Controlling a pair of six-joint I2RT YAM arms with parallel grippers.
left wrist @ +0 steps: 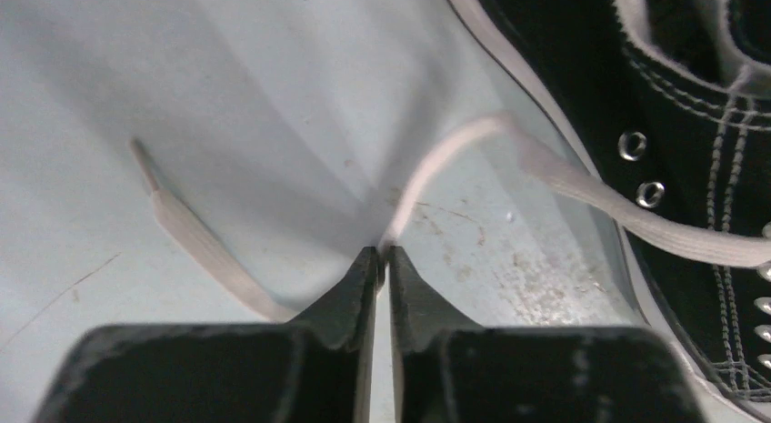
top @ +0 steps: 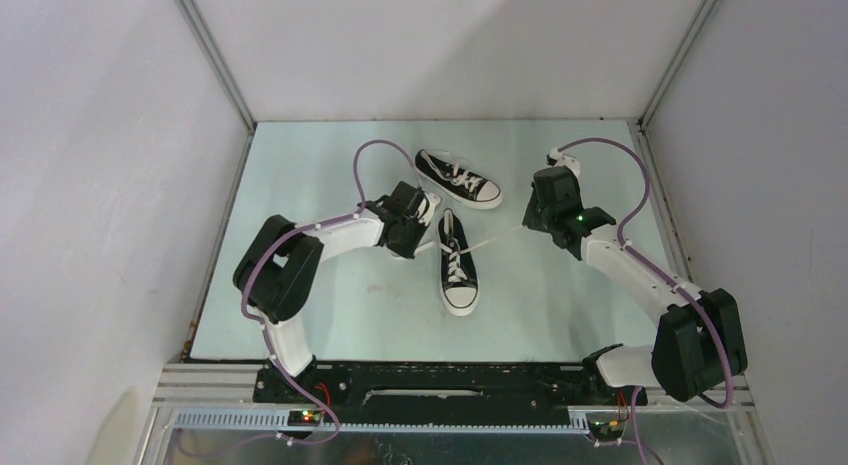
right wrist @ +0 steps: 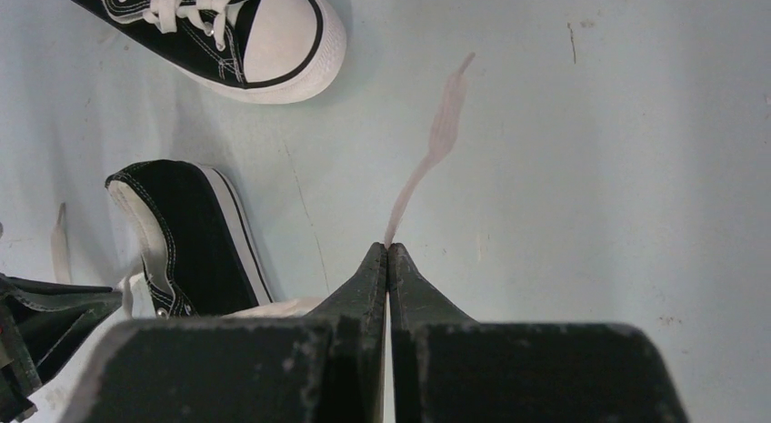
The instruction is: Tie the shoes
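Observation:
Two small black sneakers with white laces lie on the pale table. The near shoe points its toe toward me. The far shoe lies slanted behind it. My left gripper is shut on a white lace that runs from the near shoe. The lace's free end trails on the table to the left. My right gripper is shut on the other white lace, whose tip hangs beyond the fingertips. That lace stretches from the near shoe to the right gripper in the top view.
The far shoe's white toe cap shows at the top left of the right wrist view. The left gripper's body shows at that view's lower left. White walls with metal posts enclose the table on three sides.

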